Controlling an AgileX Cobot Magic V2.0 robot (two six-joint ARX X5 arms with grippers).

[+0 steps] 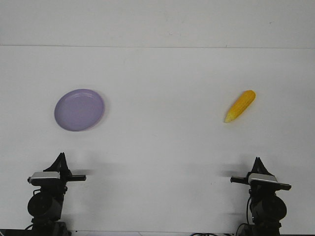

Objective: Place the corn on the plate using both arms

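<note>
The lavender plate (79,109) lies on the white table at the left, with nothing on it. The yellow-orange corn (240,105) lies on the table at the right, its paler tip pointing toward the near left. My left gripper (62,155) rests low at the near left, in front of the plate and well short of it. My right gripper (257,160) rests low at the near right, in front of the corn and apart from it. The fingers of both grippers come together to a point and hold nothing.
The white table (162,147) runs back to a seam line at the far edge, with a pale wall behind. Black cables trail from the arm bases at the bottom edge of the view.
</note>
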